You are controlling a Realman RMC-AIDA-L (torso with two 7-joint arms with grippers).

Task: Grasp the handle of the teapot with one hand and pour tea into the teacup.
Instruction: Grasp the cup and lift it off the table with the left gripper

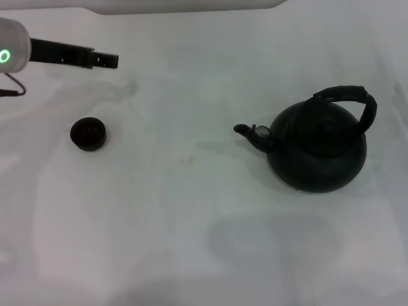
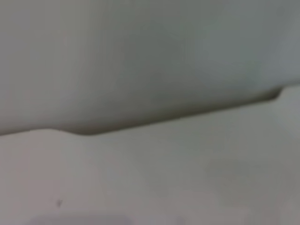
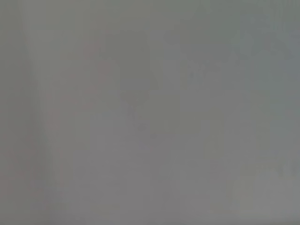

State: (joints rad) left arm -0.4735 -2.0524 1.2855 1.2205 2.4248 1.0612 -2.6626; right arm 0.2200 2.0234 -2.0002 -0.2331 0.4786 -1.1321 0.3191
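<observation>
On the plain white desk (image 1: 191, 210) the round matte black teapot (image 1: 317, 148) stands at the right, spout toward the small black teacup (image 1: 88, 134) well apart, left tool (image 1: 105, 60) beyond it, its opening unclear.

the teapot (image 1: 317, 150) looks matt black, its handle (image 1: 349, 97) ribbed. the teacup (image 1: 88, 134) is dull black. the table (image 1: 191, 210) is smooth, matt white.

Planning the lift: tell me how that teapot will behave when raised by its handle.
The teapot looks big and round-bodied, so probably heavy. Its handle arches over the top, leaning back, so the pot may swing or tilt. The ribbed handle should resist slipping. The left gripper is far off.
</observation>
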